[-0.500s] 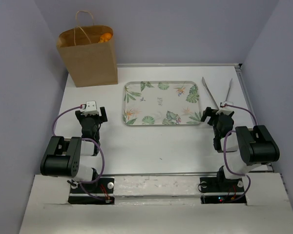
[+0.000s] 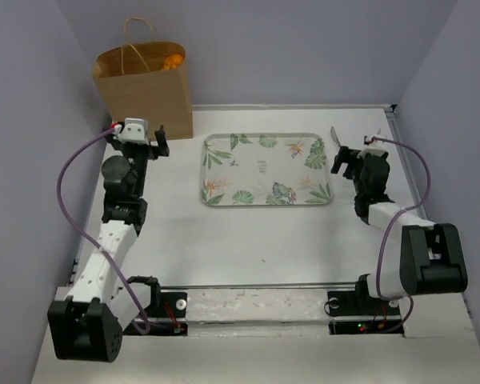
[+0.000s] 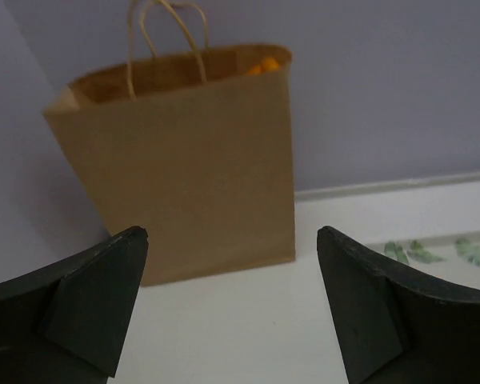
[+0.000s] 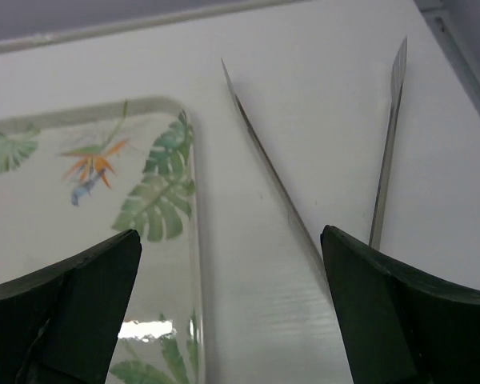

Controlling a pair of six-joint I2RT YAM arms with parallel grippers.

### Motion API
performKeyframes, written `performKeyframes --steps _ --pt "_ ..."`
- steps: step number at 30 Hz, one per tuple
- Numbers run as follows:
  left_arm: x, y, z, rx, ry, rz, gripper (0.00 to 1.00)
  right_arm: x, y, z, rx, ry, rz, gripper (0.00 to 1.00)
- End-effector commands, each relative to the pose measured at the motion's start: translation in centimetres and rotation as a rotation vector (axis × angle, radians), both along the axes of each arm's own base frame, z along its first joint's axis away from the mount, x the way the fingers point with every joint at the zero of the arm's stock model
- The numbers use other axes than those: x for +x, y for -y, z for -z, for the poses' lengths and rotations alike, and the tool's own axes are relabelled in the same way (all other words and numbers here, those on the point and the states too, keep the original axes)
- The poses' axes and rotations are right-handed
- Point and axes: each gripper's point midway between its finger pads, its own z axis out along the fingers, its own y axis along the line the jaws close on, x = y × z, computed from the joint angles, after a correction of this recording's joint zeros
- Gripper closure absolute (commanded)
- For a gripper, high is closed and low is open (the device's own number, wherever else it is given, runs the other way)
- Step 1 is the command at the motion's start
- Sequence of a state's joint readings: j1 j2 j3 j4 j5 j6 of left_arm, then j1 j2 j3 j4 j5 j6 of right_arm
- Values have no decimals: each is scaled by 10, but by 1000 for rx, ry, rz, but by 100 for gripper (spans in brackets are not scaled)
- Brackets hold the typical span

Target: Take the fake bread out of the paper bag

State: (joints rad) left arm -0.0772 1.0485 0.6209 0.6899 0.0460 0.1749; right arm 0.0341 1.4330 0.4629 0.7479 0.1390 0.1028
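Note:
The brown paper bag point(image 2: 144, 92) stands upright at the table's far left corner, handles up. An orange tip of the fake bread point(image 2: 174, 60) shows at the bag's open top; the rest is hidden inside. In the left wrist view the bag point(image 3: 176, 160) fills the middle, with the bread tip point(image 3: 266, 65) at its right rim. My left gripper point(image 2: 142, 142) is open and empty, just in front of the bag point(image 3: 232, 240). My right gripper point(image 2: 360, 158) is open and empty above the table between the tray and the tongs point(image 4: 232, 240).
A leaf-patterned tray point(image 2: 264, 168) lies in the middle of the table; its right edge shows in the right wrist view point(image 4: 194, 240). Metal tongs point(image 2: 356, 148) lie at the far right, also in the right wrist view point(image 4: 304, 160). Walls close in on both sides.
Both arms have stretched away from their bases. My left gripper moved up to just in front of the bag. My right gripper moved up and a little forward.

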Motion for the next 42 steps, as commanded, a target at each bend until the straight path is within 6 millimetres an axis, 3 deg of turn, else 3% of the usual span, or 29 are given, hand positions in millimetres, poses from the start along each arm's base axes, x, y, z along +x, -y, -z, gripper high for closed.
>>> performKeyframes --steps 1,2,3,4,5,6,7,9,10,11,12,14,15,17,19,22,23,24,28,32,36,38,42 --pt "-28 -27 -49 58 -51 -128 1 16 -2 -68 -16 -50 -18 0" --pt "-33 -30 -47 130 -100 -132 1 17 -3 -80 -20 -41 -27 2" --pt "-38 -31 -76 163 -55 -131 1 15 -4 -94 -22 -38 -36 3" --pt "-40 -27 -85 223 -51 -102 1 17 -6 -108 -26 -18 -44 5" --pt "-41 -28 -83 349 -82 -84 1 21 -10 -135 -26 34 -72 8" --pt "-38 -29 -100 380 -67 -91 1 21 -14 -149 -30 60 -97 10" --pt "-35 -33 -104 415 -84 -104 1 21 -21 -173 -31 111 -138 12" --pt "-25 -43 -114 473 -120 -137 1 21 -31 -192 -25 151 -196 14" --pt "-8 -51 -136 406 -113 -185 1 21 -34 -198 -18 159 -207 15" --pt "0 -67 -138 377 -153 -214 1 23 -38 -210 -8 179 -225 16" --pt "19 -78 -168 350 -133 -218 10 24 -39 -212 -3 176 -233 16" --pt "32 -96 -174 260 -194 -187 17 24 -42 -213 9 161 -247 17" --pt "48 -104 -202 235 -159 -192 23 23 -43 -215 26 162 -247 17" --pt "58 -116 -207 179 -187 -193 23 19 -46 -215 43 163 -254 17" --pt "74 -134 -221 162 -164 -203 14 13 -49 -220 79 179 -262 18" --pt "97 -157 -215 129 -163 -225 5 6 -56 -226 112 199 -294 18" --pt "112 -164 -204 114 -175 -231 1 4 -61 -227 120 198 -309 20" --pt "111 -166 -209 113 -158 -237 1 4 -61 -226 123 196 -308 20" --pt "153 -187 -167 69 -202 -244 1 -2 -65 -225 147 184 -309 21" --pt "178 -187 -159 -10 -172 -138 1 -7 -63 -218 154 152 -296 23" --pt "187 -184 -162 -50 -126 -66 3 -15 -62 -213 126 127 -291 23" --pt "195 -184 -150 -70 -141 -55 5 -19 -60 -202 123 81 -281 23" --pt "211 -200 -117 -104 -189 -118 8 -19 -60 -207 123 78 -276 23"
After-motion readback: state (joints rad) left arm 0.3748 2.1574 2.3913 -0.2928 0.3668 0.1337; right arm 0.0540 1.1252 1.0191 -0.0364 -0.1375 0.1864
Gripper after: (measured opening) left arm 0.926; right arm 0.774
